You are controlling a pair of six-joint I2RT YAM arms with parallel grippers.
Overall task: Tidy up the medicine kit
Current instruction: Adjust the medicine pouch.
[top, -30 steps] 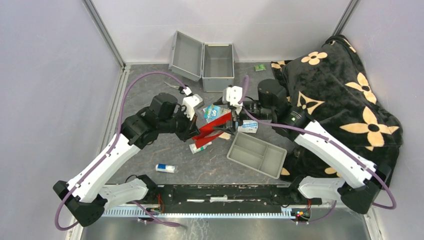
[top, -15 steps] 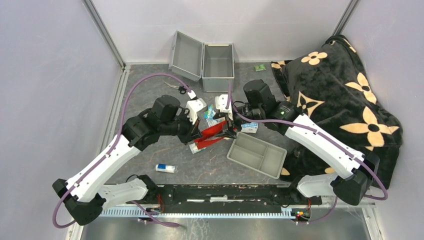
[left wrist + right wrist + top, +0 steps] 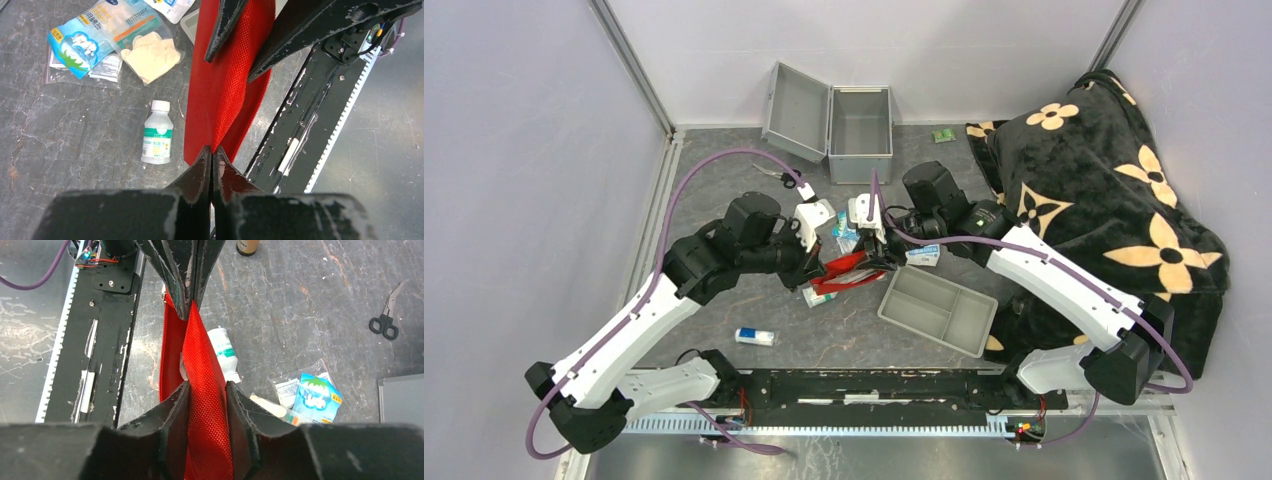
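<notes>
The medicine kit (image 3: 859, 122), a silver-grey metal case, stands at the back of the table with its lid (image 3: 796, 97) swung open to the left. A flat red pouch (image 3: 846, 266) hangs above the table between both grippers. My left gripper (image 3: 212, 152) is shut on the pouch's near-left end (image 3: 225, 75). My right gripper (image 3: 207, 387) straddles the opposite end (image 3: 205, 365), and the red fabric fills the gap between its fingers. In the top view the left gripper (image 3: 816, 268) and right gripper (image 3: 876, 252) face each other in front of the case.
Under the pouch lie a small white bottle (image 3: 157, 132) and several sachets (image 3: 82, 42). Scissors (image 3: 774, 175) lie left of the case. A grey divided tray (image 3: 939, 308) sits front right, beside a black flowered blanket (image 3: 1104, 190). A small white-blue box (image 3: 755, 336) lies front left.
My right arm has moved down at the pouch and its jaws have narrowed around the far end. The left gripper has kept its hold, and the pouch hangs a little lower.
</notes>
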